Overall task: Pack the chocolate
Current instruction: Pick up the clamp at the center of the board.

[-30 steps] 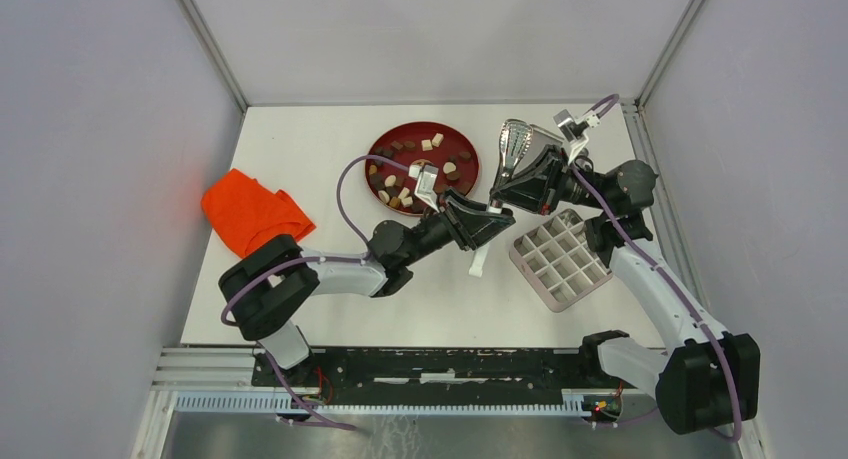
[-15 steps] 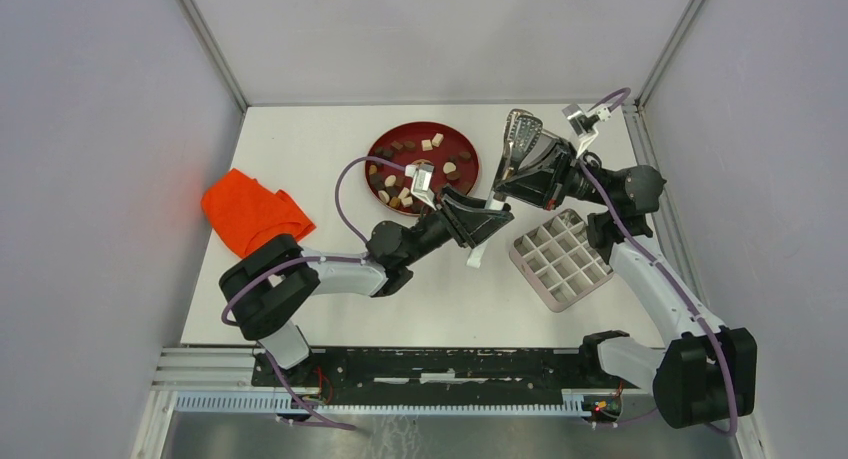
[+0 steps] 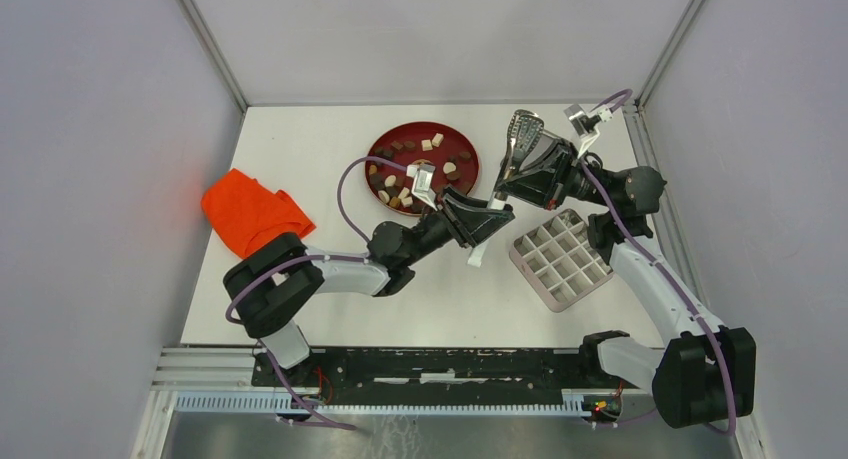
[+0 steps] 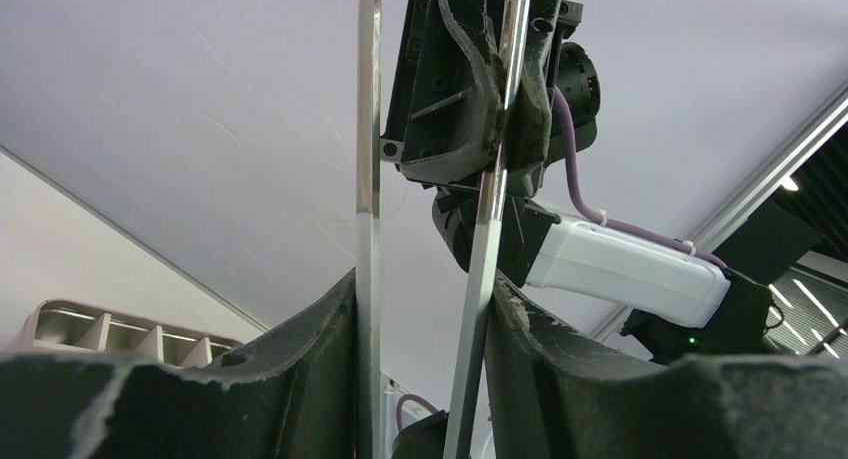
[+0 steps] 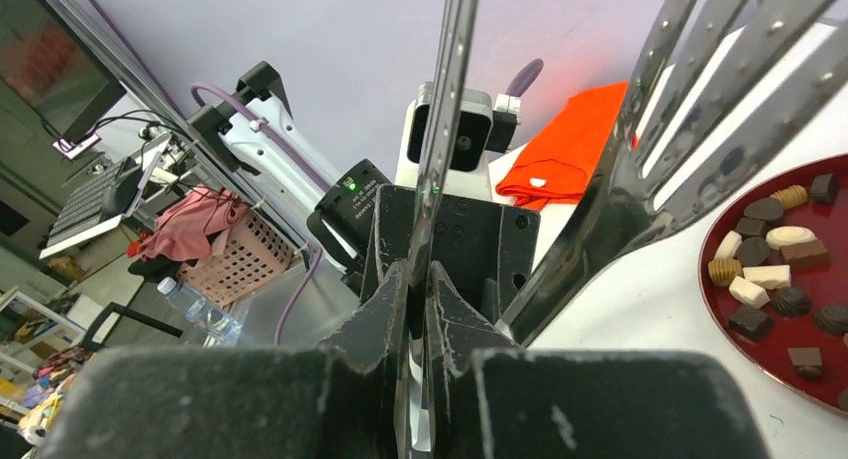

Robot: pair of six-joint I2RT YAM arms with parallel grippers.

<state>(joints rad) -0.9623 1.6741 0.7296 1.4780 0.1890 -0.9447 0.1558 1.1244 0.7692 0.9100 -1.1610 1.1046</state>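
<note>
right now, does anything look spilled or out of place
Nothing spilled: the chocolate all lies on the red plate. Oddest: left gripper and right gripper both hold the tongs mid-air; the grid tray sits skewed.

right gripper (image 3: 504, 185) carrying the metal tongs (image 3: 524, 131) slightly farther from the red plate (image 3: 460, 141), tongs head turning narrower, left gripper (image 3: 487, 233) holding still

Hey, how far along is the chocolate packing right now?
Nothing looks packed: the divided tray shows empty compartments, and the chocolates sit on the red plate. In hand: the tongs, held by the left gripper and the right gripper. Left: moving every piece.
</note>
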